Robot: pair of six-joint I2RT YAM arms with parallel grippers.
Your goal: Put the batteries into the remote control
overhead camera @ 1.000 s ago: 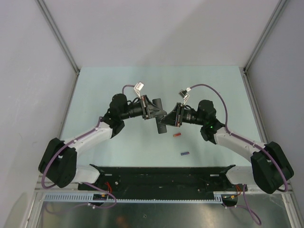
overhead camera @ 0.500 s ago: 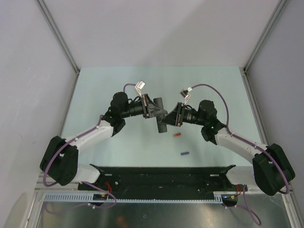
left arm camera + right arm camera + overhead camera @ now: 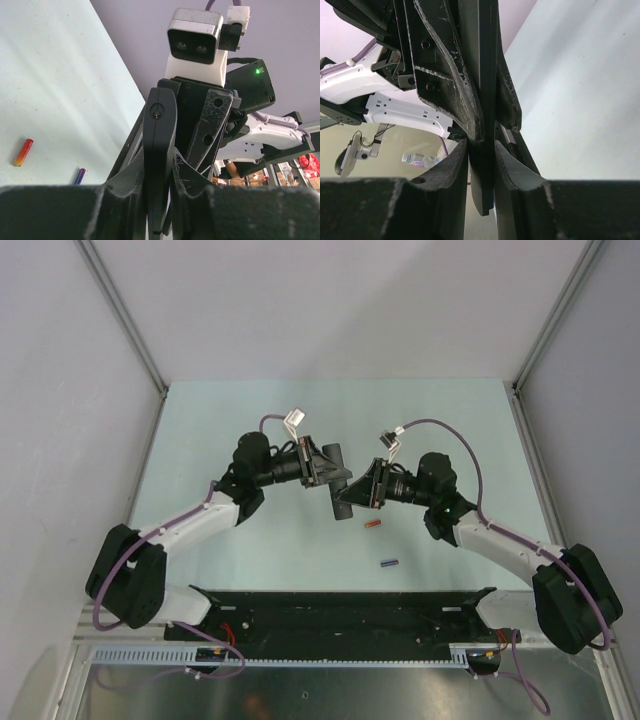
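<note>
**A:** Remote control (image 3: 159,120) is up in the air, edge-on, held over the table (image 3: 230,420) between the two arms!

**B:** Left gripper (image 3: 159,167) is clamped nearly closed on it from one side.

**A:** Right gripper (image 3: 481,145) has it from the other side, jaws narrow, pressed to both faces.

**B:** Red-orange battery (image 3: 373,525) and blue-purple battery (image 3: 389,563) lie loose on the table, nearer the bases and apart from each other.
</note>
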